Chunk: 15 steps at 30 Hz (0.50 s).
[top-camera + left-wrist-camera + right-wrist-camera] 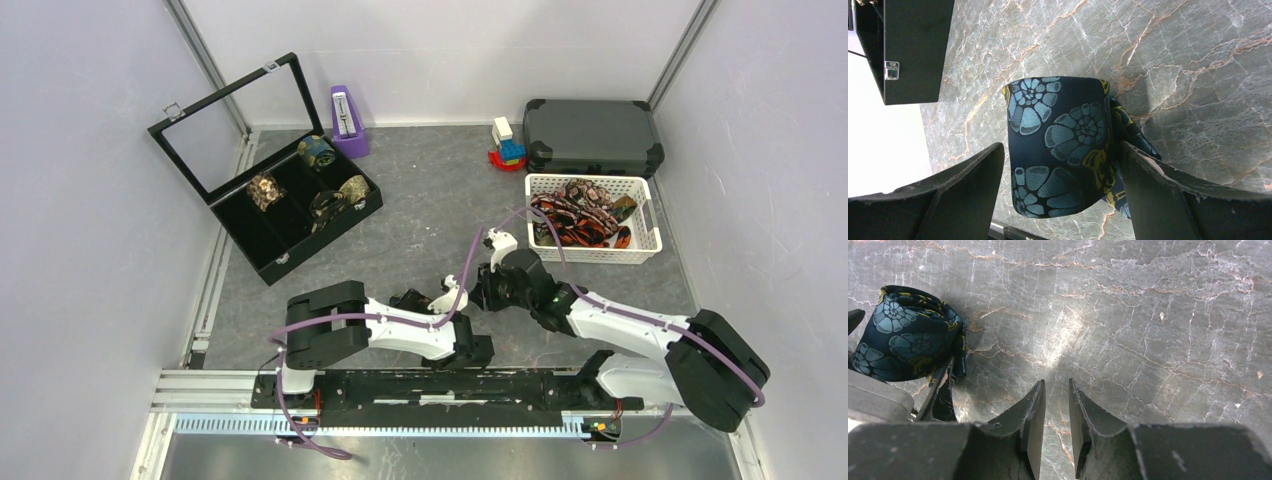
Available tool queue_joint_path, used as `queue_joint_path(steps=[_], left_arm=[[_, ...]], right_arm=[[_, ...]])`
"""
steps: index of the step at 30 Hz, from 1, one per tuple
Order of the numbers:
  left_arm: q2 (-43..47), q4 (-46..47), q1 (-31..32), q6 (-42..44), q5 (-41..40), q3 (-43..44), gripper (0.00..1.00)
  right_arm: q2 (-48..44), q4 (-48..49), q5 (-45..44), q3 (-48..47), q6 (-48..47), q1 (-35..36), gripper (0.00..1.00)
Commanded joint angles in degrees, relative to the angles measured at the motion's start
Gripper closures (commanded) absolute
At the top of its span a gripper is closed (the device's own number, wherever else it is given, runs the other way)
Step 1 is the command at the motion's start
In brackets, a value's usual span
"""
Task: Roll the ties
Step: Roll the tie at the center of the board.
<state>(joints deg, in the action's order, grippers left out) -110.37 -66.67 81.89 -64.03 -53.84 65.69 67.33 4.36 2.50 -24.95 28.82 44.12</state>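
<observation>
Rolled navy tie (1058,145) on worktop (1173,60), centre near edge, between fingers (963,190) of wide-spread left pincer (1062,150); nothing gripped, gap at one finger, loose tail against other. Roll axis runs along fingers. Beside it right pincer (1057,390), slit-open, empty. Well apart: black case (265,190), basket (590,179).

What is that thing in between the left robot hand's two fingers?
A rolled dark blue tie with blue flowers stands on the table, between the open fingers of the left gripper. The left wrist view shows it.
</observation>
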Motion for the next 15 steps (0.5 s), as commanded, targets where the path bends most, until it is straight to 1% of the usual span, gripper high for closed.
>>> queue_joint_path(steps=[1, 4, 15], left_arm=[[2.24, 0.93, 0.55, -1.99, 0.32, 1.46, 0.06], [2.76, 0.93, 0.58, -1.57, 0.34, 1.8, 0.0], [3.5, -3.99, 1.38, -3.52, -1.75, 5.58, 0.0]], right_arm=[[1.24, 0.9, 0.02, -3.34, -1.25, -0.18, 0.7], [1.82, 1.16, 0.0, -3.85, -1.32, -0.21, 0.7], [7.71, 3.41, 0.97, -7.7, -1.88, -0.53, 0.7]])
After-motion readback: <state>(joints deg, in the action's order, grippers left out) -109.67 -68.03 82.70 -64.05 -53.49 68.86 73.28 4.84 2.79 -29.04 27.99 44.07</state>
